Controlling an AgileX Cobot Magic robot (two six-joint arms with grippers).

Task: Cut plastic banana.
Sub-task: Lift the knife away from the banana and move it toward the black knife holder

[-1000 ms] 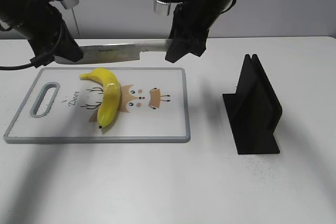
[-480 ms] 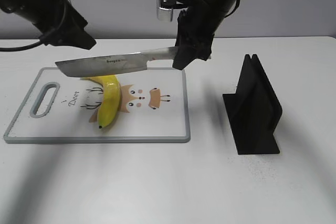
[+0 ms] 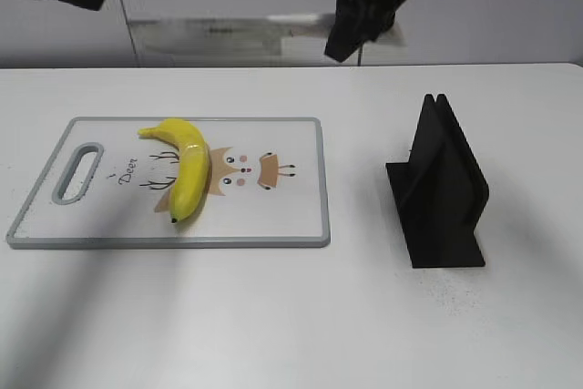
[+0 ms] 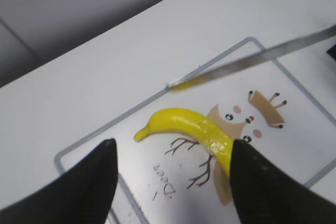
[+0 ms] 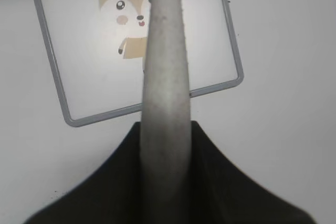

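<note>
yellow plastic banana [image 3: 185,167], deer-print cutting board [image 3: 291,216]

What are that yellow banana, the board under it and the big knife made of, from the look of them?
The banana looks like glossy plastic: even bright yellow with sharp highlights. The cutting board seems smooth white plastic with a grey rim and a printed cartoon deer. The knife has a grey blade with a dull sheen, probably metal; its handle is only partly hidden inside the right gripper.

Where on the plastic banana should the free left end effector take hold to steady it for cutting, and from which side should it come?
Grip the plastic banana near its stem end, descending from above with the fingers straddling its narrow width. It lies flat on the cutting board, so only the top and sides are reachable, and this probably leaves the middle free for the knife.
</note>
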